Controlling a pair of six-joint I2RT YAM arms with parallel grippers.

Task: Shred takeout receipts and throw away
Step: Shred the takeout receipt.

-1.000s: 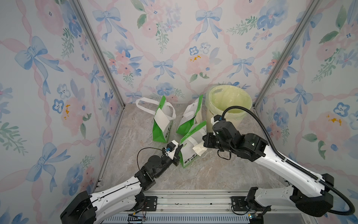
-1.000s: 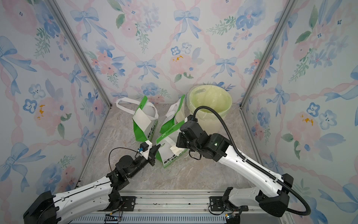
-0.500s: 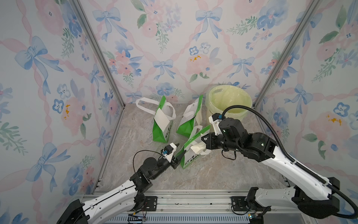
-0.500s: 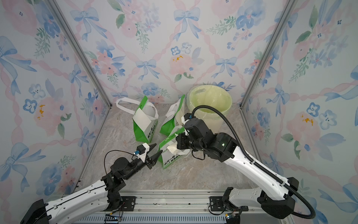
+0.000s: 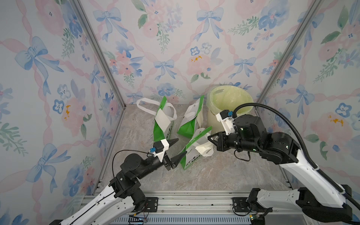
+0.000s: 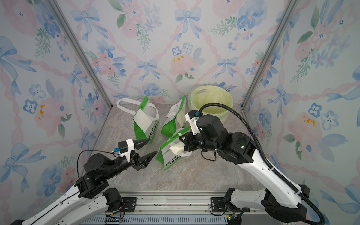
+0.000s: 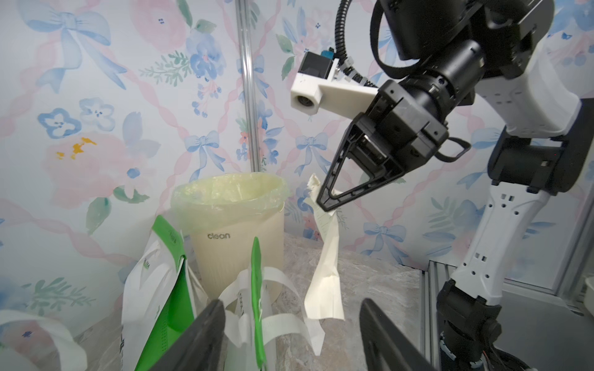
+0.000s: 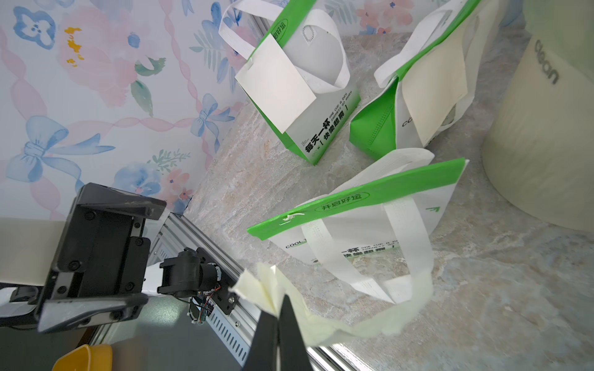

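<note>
- Step in hand: first receipt, tear stage. No shreds visible anywhere, so my read is that nothing is torn yet.
- right gripper (image 7: 324, 203): fingers clamped flat on the top end of one takeout receipt (image 7: 325, 273). The strip hangs down crumpled, just in front of the bin (image 7: 238, 247) and above the front bag (image 5: 191, 157).
- The strip's lower end sits near the front bag's handle loops. Touching or clear, can't tell.
- left gripper (image 5: 181, 146): jaws spread, nothing between them. It is just beside the front bag's near edge and aimed at the hanging strip, which the left wrist view frames between both fingers.
- Other two receipts are on their bags: one flat white slip (image 8: 276, 86) on the back-left bag (image 8: 331, 128), one cream slip (image 8: 434, 86) on the middle bag (image 8: 376, 128).
- Next move, as I judge it: left goes forward and up, then closes on the free lower part of the strip, not on a handle loop. The arms then pull apart or twist to rip it.
- Needs: a grip well below the right pinch so there is paper to tear, and the right pinch held tight.
- Then: pieces go over the bin rim and get dropped in. Repeat for the other two slips.
- Risk: thin paper slips out instead of tearing, and handle loops sit close to the target.
</note>
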